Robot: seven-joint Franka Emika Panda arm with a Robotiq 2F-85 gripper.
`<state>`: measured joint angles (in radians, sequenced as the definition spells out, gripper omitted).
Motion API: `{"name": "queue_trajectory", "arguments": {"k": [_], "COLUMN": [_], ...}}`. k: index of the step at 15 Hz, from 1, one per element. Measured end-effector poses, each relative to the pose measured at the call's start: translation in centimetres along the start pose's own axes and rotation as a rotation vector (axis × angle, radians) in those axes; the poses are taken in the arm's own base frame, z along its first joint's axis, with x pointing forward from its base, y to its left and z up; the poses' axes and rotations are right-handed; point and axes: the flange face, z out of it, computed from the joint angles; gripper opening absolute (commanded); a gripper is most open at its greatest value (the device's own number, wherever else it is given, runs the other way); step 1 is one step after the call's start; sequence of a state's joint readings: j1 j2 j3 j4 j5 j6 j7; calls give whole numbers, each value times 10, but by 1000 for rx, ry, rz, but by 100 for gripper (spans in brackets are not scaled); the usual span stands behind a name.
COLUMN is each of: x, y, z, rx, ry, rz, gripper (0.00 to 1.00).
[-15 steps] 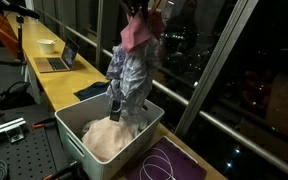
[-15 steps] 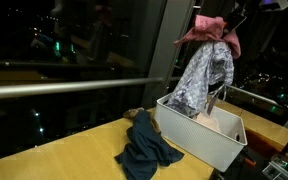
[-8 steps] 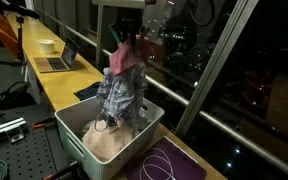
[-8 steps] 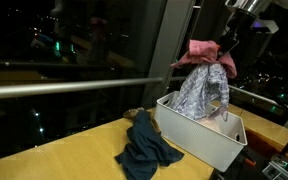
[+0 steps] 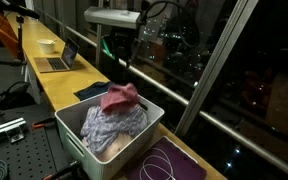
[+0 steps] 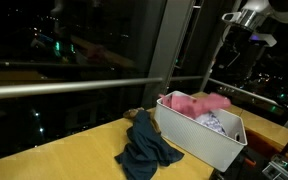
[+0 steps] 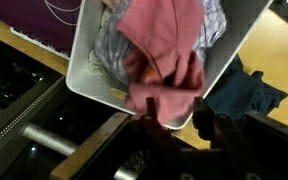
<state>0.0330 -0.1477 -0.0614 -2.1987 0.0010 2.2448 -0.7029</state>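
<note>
A white bin point(image 5: 72, 131) stands on the yellow table and also shows in an exterior view point(image 6: 189, 128) and in the wrist view point(image 7: 84, 70). A pink-red cloth point(image 5: 119, 97) lies on top of a grey patterned cloth point(image 5: 109, 127) inside it; both show in the wrist view, the pink cloth point(image 7: 164, 50) above the patterned one point(image 7: 114, 40). My gripper point(image 7: 176, 112) is open and empty, hanging above the bin point(image 5: 121, 48). A dark blue cloth point(image 6: 144, 148) lies crumpled on the table beside the bin and shows in the wrist view point(image 7: 246, 92).
A purple mat with a white cable point(image 5: 169, 163) lies next to the bin. A laptop point(image 5: 57, 62) and a small bowl point(image 5: 47, 45) sit further along the table. A metal window rail point(image 6: 74, 88) and dark glass run behind the table.
The gripper let go of the pink and patterned cloths, which dropped from hanging above the bin to lying inside it. The gripper now stands open above them.
</note>
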Motion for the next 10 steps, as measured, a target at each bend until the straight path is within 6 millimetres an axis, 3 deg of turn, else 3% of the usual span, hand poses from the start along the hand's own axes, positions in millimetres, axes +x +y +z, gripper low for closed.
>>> {"name": "queue_trajectory", "arguments": {"k": [3, 4, 7, 10], "x": [-2, -1, 9, 39], "y": [0, 0, -13, -49], "z": [1, 0, -2, -1], "rx": [-3, -5, -8, -10], "ry": [4, 6, 15, 34], "rz": [2, 1, -28, -103], "gripper": [97, 100, 100, 100]}}
